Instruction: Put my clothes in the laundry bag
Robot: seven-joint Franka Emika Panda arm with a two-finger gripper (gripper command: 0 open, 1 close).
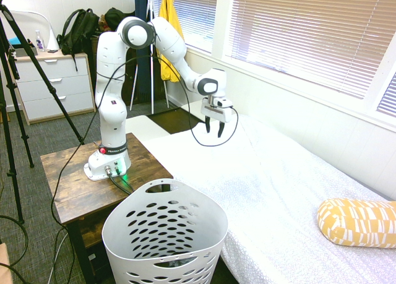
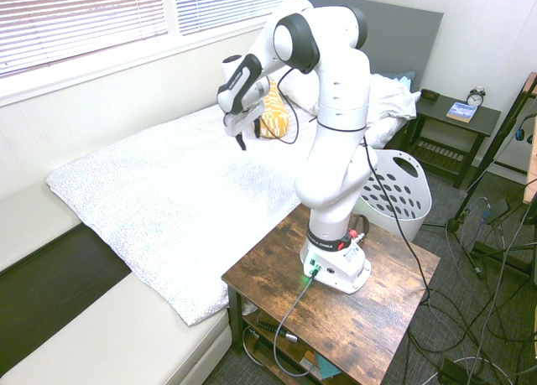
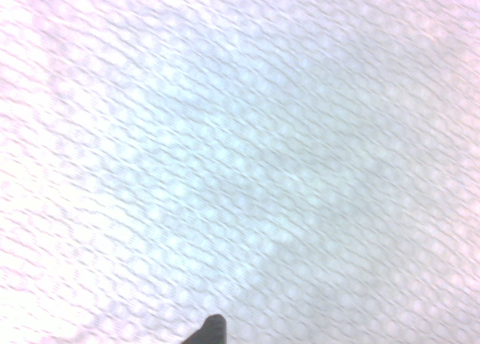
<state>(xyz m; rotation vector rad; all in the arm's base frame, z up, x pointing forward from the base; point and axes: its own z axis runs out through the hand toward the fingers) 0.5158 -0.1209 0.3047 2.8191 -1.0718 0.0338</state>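
Observation:
My gripper (image 1: 214, 131) hangs above the white bedspread (image 1: 278, 185), near the window side of the bed, fingers pointing down and apart with nothing between them. In the second exterior view the gripper (image 2: 241, 137) also hovers over the bed. The laundry bag (image 1: 164, 234) is a tall white basket with oval holes, standing on the floor between the wooden table and the bed; it shows as the laundry bag (image 2: 398, 188) behind the arm's base. The clothes are not in view. The wrist view shows only the textured bedspread (image 3: 240, 149).
A yellow patterned pillow (image 1: 356, 221) lies on the bed. The arm stands on a wooden table (image 1: 74, 185). A yellow garment (image 1: 170, 12) hangs by the window, a white dresser (image 1: 52, 86) stands at the back, and a dark nightstand (image 2: 457, 117) sits beyond the basket.

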